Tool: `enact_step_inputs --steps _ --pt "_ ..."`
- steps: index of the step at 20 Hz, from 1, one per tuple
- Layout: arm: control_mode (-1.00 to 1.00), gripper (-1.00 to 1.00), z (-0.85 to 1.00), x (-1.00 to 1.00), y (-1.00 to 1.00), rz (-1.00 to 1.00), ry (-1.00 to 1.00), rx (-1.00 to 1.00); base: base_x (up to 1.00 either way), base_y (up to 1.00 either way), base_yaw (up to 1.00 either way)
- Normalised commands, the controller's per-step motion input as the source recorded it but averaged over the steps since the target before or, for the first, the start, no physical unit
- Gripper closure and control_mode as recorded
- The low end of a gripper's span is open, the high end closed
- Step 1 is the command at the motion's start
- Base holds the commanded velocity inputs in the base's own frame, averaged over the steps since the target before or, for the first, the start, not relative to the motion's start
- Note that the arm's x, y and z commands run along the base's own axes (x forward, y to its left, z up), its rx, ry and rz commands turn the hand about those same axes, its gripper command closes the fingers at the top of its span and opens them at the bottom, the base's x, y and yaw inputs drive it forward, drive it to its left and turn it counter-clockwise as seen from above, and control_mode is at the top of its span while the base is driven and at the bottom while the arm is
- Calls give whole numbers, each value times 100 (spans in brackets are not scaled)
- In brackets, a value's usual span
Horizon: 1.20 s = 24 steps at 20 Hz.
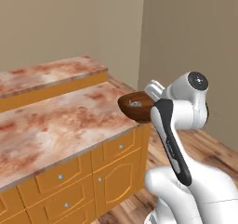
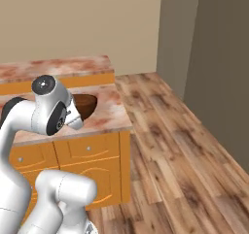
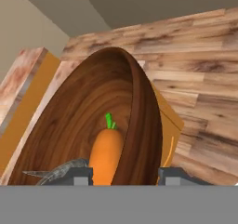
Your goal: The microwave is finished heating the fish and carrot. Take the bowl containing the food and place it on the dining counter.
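Hand view looks straight into the bowl, with the carrot lying low in it and the grey fish beside it, while the two tips of the pincer sit either side of the bowl's near wall, one inside and one outside, so the pincer is clamped on the rim. From the left base view the bowl hangs at the corner of the desk, partly over the stone and partly past its edge, and it looks level there with the fish showing as a pale fleck inside. From the right base view the bowl is half hidden behind the arm's head joint, above the desk near its end. Whether the base already touches the stone cannot be told. To place it well, the bowl should likely go further in over the top, away from the corner, kept level so the food does not roll, then lowered until the base rests flat before the grip is let go. The arm rises from the base, bends at a high elbow and reaches forward and down, its wrist turned so the fingers pinch the rim from the robot's side.
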Motion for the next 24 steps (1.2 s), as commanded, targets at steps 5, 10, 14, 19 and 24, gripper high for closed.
enact_step_inputs --steps 5,10,14,19,24 --pt "100 100 0 0 0 0 0 0 14 -35 27" --pt "100 100 0 0 0 0 0 0 19 -42 21" --pt "100 100 0 0 0 0 0 0 43 -90 24" --pt "100 100 0 0 0 0 0 0 50 -100 17" --pt "100 100 0 0 0 0 0 0 93 -100 15"
